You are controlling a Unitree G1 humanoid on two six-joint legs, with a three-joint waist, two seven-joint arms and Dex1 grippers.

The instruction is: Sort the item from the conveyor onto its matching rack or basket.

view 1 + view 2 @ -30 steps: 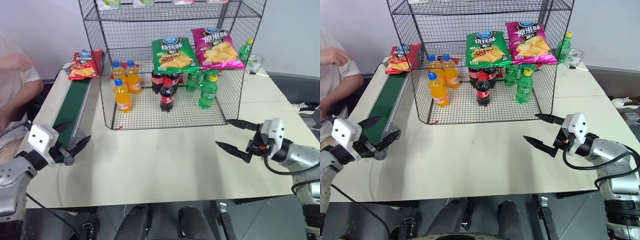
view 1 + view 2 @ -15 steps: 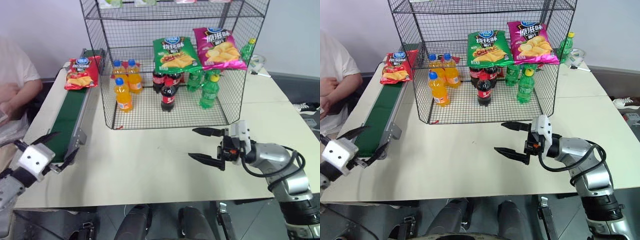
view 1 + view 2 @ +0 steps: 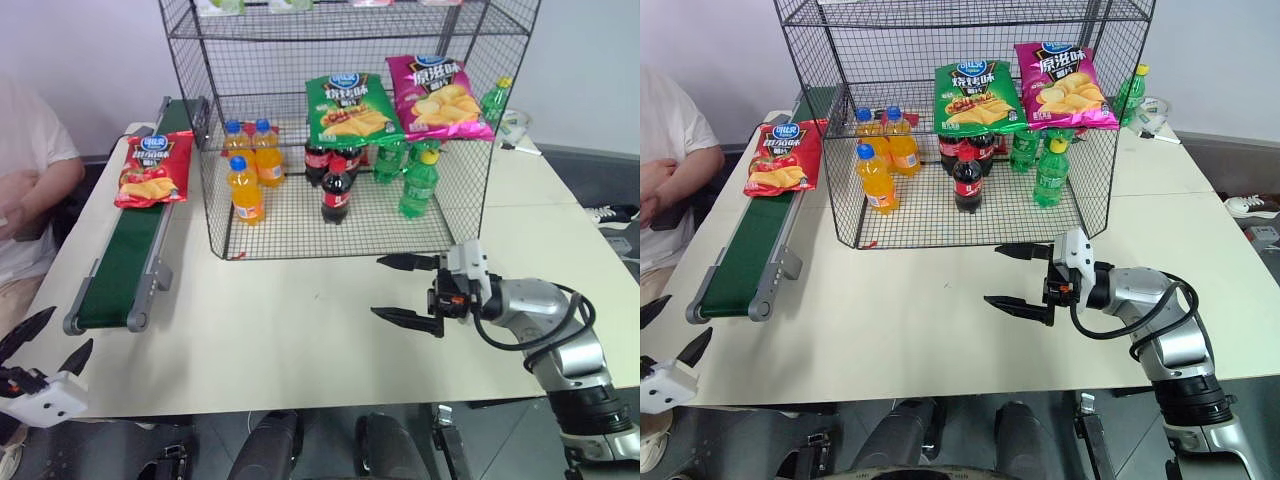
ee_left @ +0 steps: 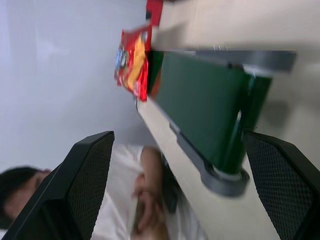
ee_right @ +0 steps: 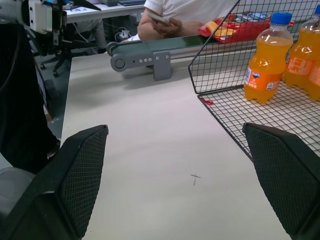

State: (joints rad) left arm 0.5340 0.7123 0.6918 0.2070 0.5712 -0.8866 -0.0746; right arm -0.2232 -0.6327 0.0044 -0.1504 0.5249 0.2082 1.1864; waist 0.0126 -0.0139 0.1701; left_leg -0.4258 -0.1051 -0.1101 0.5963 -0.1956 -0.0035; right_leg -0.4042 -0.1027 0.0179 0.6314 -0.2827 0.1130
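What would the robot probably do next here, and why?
Probably swing the open left gripper up toward the red chip bag on the conveyor. The bag lies unheld on the belt, beside the black wire rack, and the open right gripper hangs well off to the bag's right.

Silver right arm (image 3: 545, 310), black cable, black-fingered white-housed hand (image 3: 407, 290).
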